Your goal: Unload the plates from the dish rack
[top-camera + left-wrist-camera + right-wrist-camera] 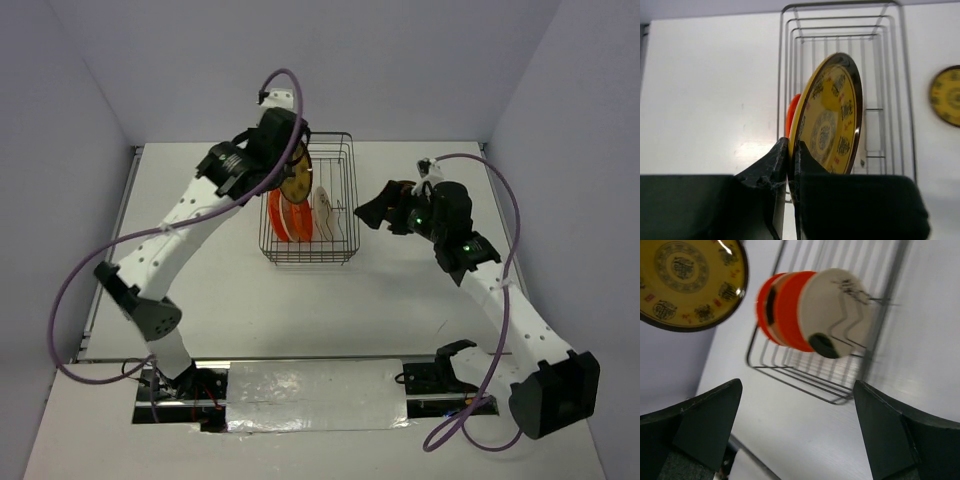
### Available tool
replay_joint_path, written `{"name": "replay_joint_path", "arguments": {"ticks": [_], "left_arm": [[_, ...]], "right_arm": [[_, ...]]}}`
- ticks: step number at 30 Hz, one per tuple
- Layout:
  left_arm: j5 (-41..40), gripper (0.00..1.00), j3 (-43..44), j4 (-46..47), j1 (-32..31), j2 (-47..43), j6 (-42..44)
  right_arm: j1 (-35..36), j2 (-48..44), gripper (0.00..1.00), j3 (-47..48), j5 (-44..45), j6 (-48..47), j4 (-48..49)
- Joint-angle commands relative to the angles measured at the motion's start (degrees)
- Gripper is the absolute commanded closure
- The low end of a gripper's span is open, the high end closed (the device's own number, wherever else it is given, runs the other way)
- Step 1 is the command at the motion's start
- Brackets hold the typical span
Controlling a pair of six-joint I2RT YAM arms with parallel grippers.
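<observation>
The dark wire dish rack stands at the middle back of the table. My left gripper is above its left part, shut on the rim of the yellow patterned plate, which it holds upright. The left wrist view shows the fingers pinching that plate. The orange-red plate and the cream blotched plate stand upright in the rack. My right gripper is open and empty just right of the rack. Its view shows the orange-red plate, the cream plate and the held yellow plate.
The rack fills the middle of the left wrist view. A second yellow patterned disc shows at that view's right edge beyond the rack; I cannot tell what it is. Purple walls close in the table at the back and sides.
</observation>
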Motion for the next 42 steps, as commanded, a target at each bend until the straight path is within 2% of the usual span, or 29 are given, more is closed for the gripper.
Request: {"name": "replay_joint_path", "arguments": {"ticks": [1,2,4,7,8,9,11,12,13,14,15,16,17,18,20,21,23,24,27,30,32,38,39,40,41,42], "left_arm": [[12.4,1.0,-10.1,13.5,0.4,-9.9,3.3],[20.8,1.0,-15.4,16.3,0.6,-11.9,3.3],[32.1,1.0,-19.8,23.7,0.9,-15.8,2.6],[40.6,1.0,-24.8,28.4,1.6,-17.3,1.1],[45.3,1.0,-26.5,29.3,2.3,-17.4,0.8],[48.0,1.0,-27.5,31.4,2.8,-17.3,-0.1],[54.0,1.0,-30.5,33.7,4.2,-17.3,-1.4],[55.5,0.96,-31.6,36.0,4.8,-17.3,-2.5],[56.5,0.92,-33.2,36.7,5.6,-17.1,-2.8],[57.0,0.74,-33.6,37.0,5.9,-16.7,-3.1],[56.4,0.59,-33.3,35.9,6.4,-15.6,-3.1],[54.3,0.4,-32.3,34.0,6.7,-14.9,-3.3],[47.2,0.13,-31.3,31.5,6.7,-12.9,-3.8],[42.8,0.02,-28.7,26.0,6.9,-11.8,-3.9],[34.7,0.0,-26.4,20.8,7.0,-9.4,-5.0],[28.1,0.0,-25.3,18.8,7.1,-8.7,-5.4],[23.9,0.01,-25.6,15.7,7.2,-8.4,-6.0],[20.8,0.0,-26.1,15.2,7.2,-8.6,-6.2],[17.4,0.01,-29.9,15.6,7.2,-10.5,-6.4],[15.0,0.01,-31.4,15.4,7.2,-11.6,-6.2],[14.2,0.01,-31.4,14.7,7.2,-11.8,-6.1],[13.2,0.0,-32.0,14.5,7.3,-11.5,-5.5],[13.2,0.01,-32.1,14.5,7.3,-11.6,-5.5],[12.6,0.01,-32.2,14.6,7.3,-11.6,-5.3],[12.4,0.01,-32.4,14.6,7.3,-11.5,-5.2],[12.1,0.02,-32.4,14.3,7.5,-11.5,-5.2]], "right_arm": [[3.2,4.5,0.0,2.0,-12.9,2.9,15.6],[3.7,6.4,0.0,2.4,-13.6,3.3,18.6],[4.0,8.0,0.01,2.6,-15.5,5.3,21.5],[4.1,9.2,0.05,2.0,-16.9,7.6,26.5],[4.1,9.4,0.08,1.9,-16.3,8.1,26.9],[4.2,9.7,0.18,2.2,-15.1,8.0,26.0],[4.0,10.1,0.26,2.5,-12.9,7.6,23.8],[4.0,10.1,0.46,2.1,-12.8,7.6,23.8],[4.0,9.7,0.62,1.8,-12.6,7.6,24.2],[4.0,9.3,0.94,1.4,-11.8,7.7,24.1],[3.7,8.3,1.0,0.8,-10.7,7.8,23.4],[3.7,7.9,1.0,0.6,-8.9,7.8,20.6],[2.5,7.6,1.0,1.3,-4.1,8.2,18.0],[1.2,7.9,1.0,2.0,-1.3,8.5,11.8],[-3.1,8.9,1.0,3.5,4.4,9.7,7.4],[-5.1,9.3,1.0,3.5,5.2,9.8,6.5],[-9.1,11.5,1.0,3.2,6.1,10.1,6.2],[-13.3,12.6,1.0,3.3,5.9,10.0,6.7],[-21.7,18.5,1.0,3.3,2.7,10.1,11.9],[-26.6,27.5,1.0,6.1,-0.3,9.6,13.8],[-27.8,34.2,0.99,8.8,-3.1,9.1,15.1],[-28.4,43.4,0.9,12.2,-5.9,8.2,18.2],[-28.5,44.2,0.84,12.6,-6.1,8.1,18.4],[-28.3,45.0,0.58,13.9,-6.3,7.8,17.6],[-28.2,45.7,0.43,14.8,-5.6,7.6,15.9],[-27.9,46.3,0.35,15.3,-4.5,6.8,12.8]]}}
